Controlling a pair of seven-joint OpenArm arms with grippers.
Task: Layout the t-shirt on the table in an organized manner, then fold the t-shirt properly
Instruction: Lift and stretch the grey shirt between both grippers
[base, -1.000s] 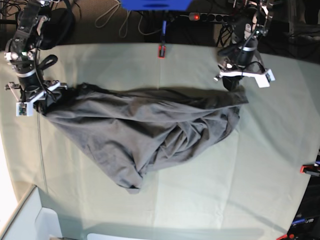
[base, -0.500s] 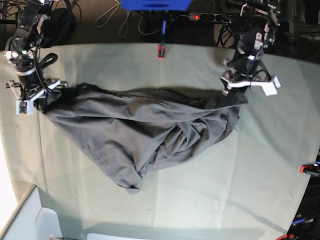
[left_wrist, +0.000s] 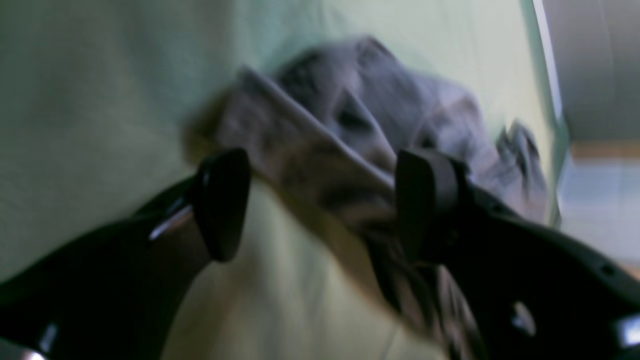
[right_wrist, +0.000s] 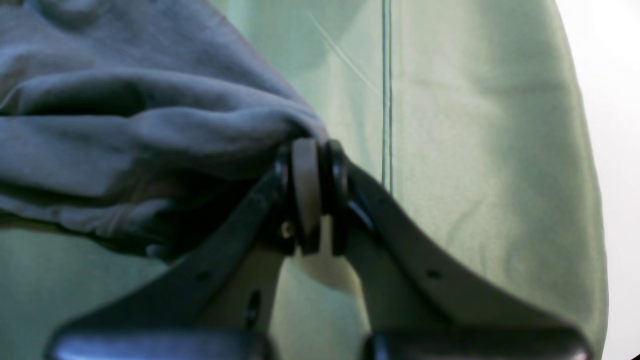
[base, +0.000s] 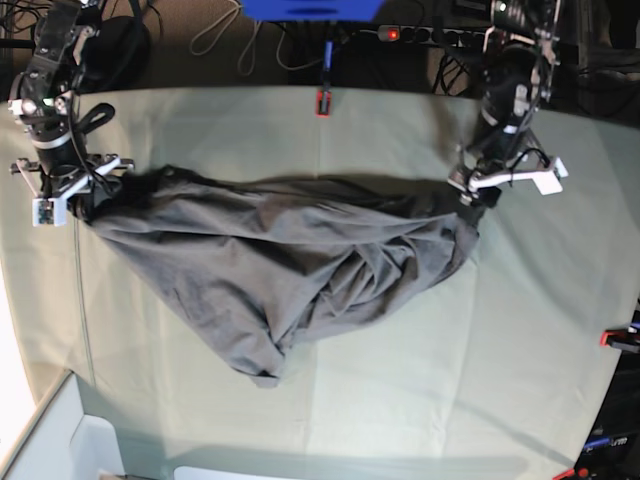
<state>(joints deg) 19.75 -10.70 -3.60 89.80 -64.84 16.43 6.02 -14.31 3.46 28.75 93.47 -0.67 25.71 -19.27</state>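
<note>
The dark grey t-shirt (base: 280, 260) lies crumpled in a long wedge across the pale green table (base: 420, 400). My right gripper (base: 78, 195), at the base view's left, is shut on the shirt's left edge; the right wrist view shows its fingers (right_wrist: 307, 195) pinched together on a fold of the shirt (right_wrist: 125, 125). My left gripper (base: 478, 195) is at the shirt's right corner. In the blurred left wrist view it (left_wrist: 322, 200) is open, with a hem of the shirt (left_wrist: 350, 115) lying between its fingers, close to the right one (left_wrist: 425, 200).
A red clip (base: 323, 102) sits at the table's far edge and another (base: 620, 338) at the right edge. A white box (base: 70, 440) stands at the front left. Cables and a power strip (base: 410, 35) lie beyond the far edge.
My left gripper has opened at the shirt's right corner. My right gripper has stayed shut on the left edge, and the shirt has barely shifted.
</note>
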